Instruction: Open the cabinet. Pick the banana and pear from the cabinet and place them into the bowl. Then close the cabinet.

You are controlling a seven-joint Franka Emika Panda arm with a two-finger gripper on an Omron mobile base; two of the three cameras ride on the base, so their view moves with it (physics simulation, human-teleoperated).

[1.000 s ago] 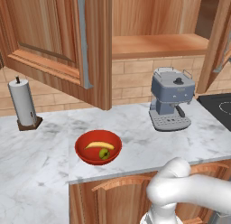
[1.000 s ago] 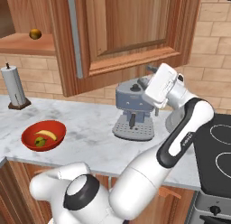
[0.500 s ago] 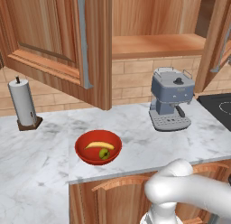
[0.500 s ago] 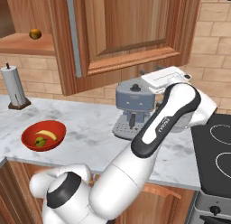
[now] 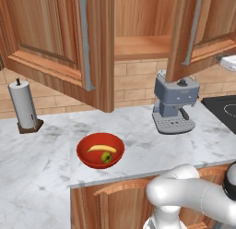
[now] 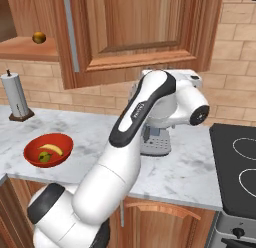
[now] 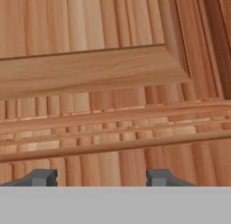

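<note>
The cabinet (image 5: 138, 43) stands open, its left door (image 5: 92, 48) swung wide and its right door (image 5: 193, 34) partway out. In the hand view my gripper (image 7: 102, 178) faces the raised panel of the right door (image 7: 113, 69) at close range. It is open, with nothing between its fingertips (image 7: 44, 177). The red bowl (image 5: 87, 156) sits on the marble counter and holds the banana (image 5: 102, 148) and the pear (image 5: 107, 157). From the right base view, the bowl (image 6: 32, 159) with the banana (image 6: 52, 148) and pear (image 6: 44, 156) lies left of my arm.
A grey coffee machine (image 5: 175, 105) stands under the right door. A paper-towel roll (image 5: 25, 105) is at the back left of the counter. A black stovetop (image 6: 240, 167) lies to the right. A small round brown thing (image 6: 39, 38) sits on the cabinet shelf.
My arm has swung left and raised the hand against the right door. That door now stands turned further toward the cabinet. The bowl and fruit have not moved.
</note>
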